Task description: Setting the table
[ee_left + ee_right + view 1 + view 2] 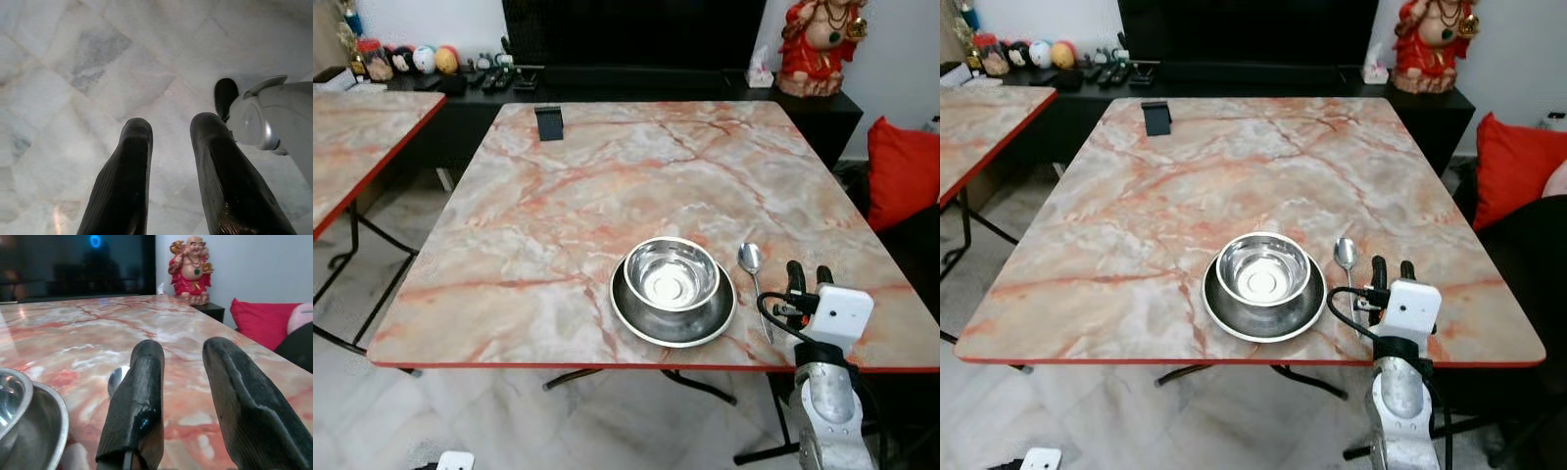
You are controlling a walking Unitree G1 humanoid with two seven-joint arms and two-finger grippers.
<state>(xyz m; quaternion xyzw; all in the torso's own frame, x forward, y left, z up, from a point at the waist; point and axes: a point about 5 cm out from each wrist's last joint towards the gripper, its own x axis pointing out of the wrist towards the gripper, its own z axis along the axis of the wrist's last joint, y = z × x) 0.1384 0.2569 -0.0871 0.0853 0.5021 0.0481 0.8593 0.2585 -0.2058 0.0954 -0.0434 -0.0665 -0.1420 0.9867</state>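
On the marble table (558, 206), near its front edge, a steel bowl (671, 273) sits inside a steel plate (674, 313). Just right of the plate lies a spoon (751, 260), bowl end away from the robot. Right gripper (810, 279) hovers over the handle end, its 2 fingers spread, holding nothing. Left gripper (171, 147) hangs over the floor (98, 73), fingers apart.
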